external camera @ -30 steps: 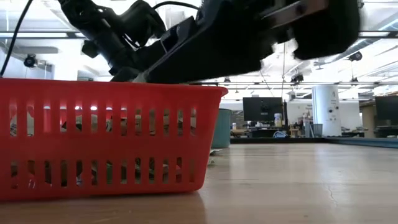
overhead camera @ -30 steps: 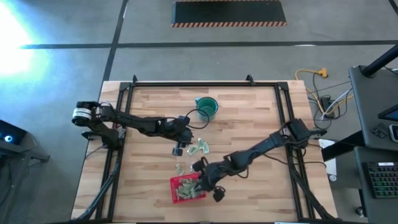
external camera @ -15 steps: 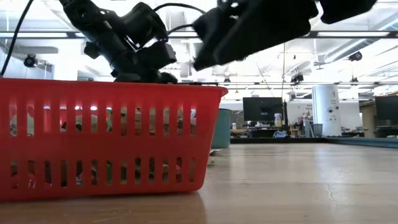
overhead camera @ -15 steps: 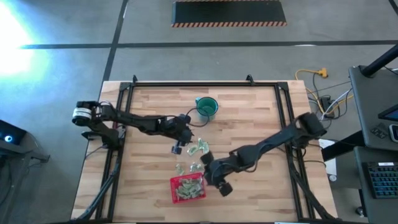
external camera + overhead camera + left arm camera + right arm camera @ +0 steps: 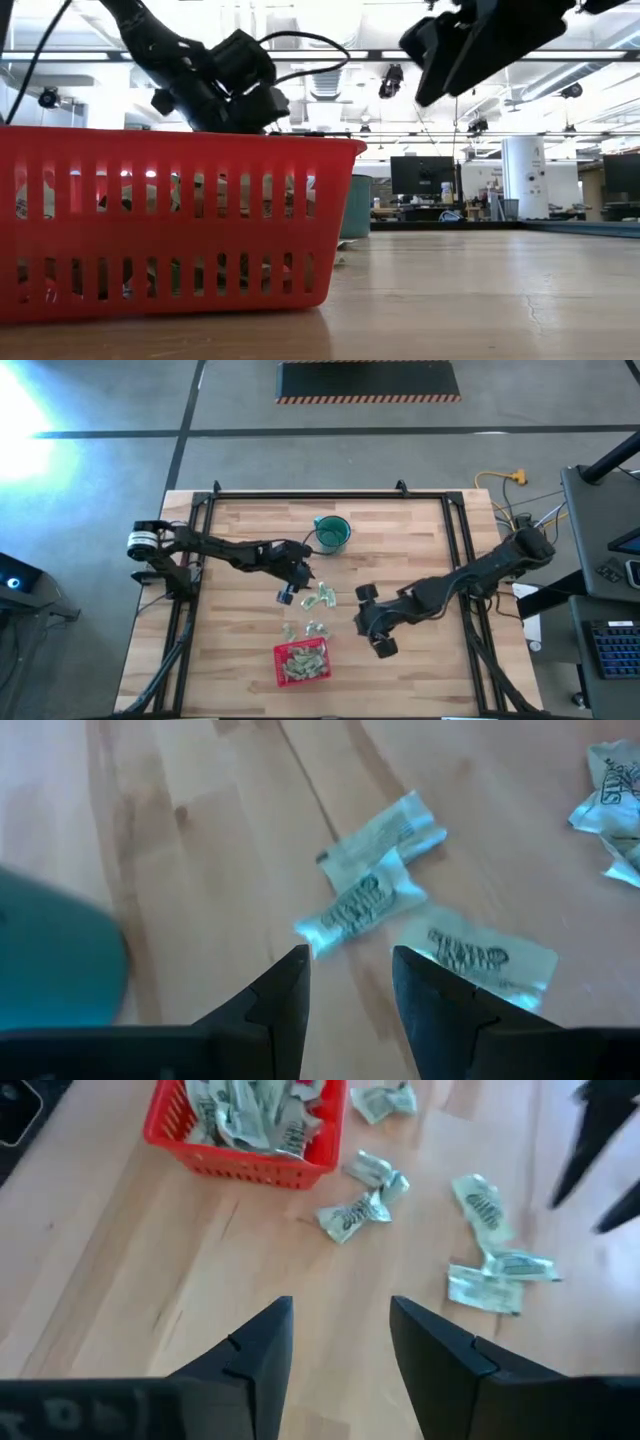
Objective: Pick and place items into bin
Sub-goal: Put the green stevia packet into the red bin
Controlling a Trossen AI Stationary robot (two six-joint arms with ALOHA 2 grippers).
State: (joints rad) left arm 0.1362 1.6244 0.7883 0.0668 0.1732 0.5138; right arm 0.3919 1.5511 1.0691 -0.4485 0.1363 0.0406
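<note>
Your table layout, seen from above

You have the bin (image 5: 302, 663) at lower centre with packets (image 5: 300, 658) in it, loose packets (image 5: 319, 597) just above it, the cup (image 5: 332, 532) higher up, the left gripper (image 5: 288, 593) left of the loose packets and the right gripper (image 5: 372, 619) right of them.

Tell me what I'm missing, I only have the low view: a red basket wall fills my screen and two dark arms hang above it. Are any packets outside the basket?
Observer: Yes. The high view shows loose packets on the table between the red bin and the teal cup.
Operator: Which arm is nearest them?
Observer: The left gripper hangs open right above three packets.
Operator: And the right one?
Observer: The right gripper is open and empty, off to the bin's side, over bare wood.
</note>
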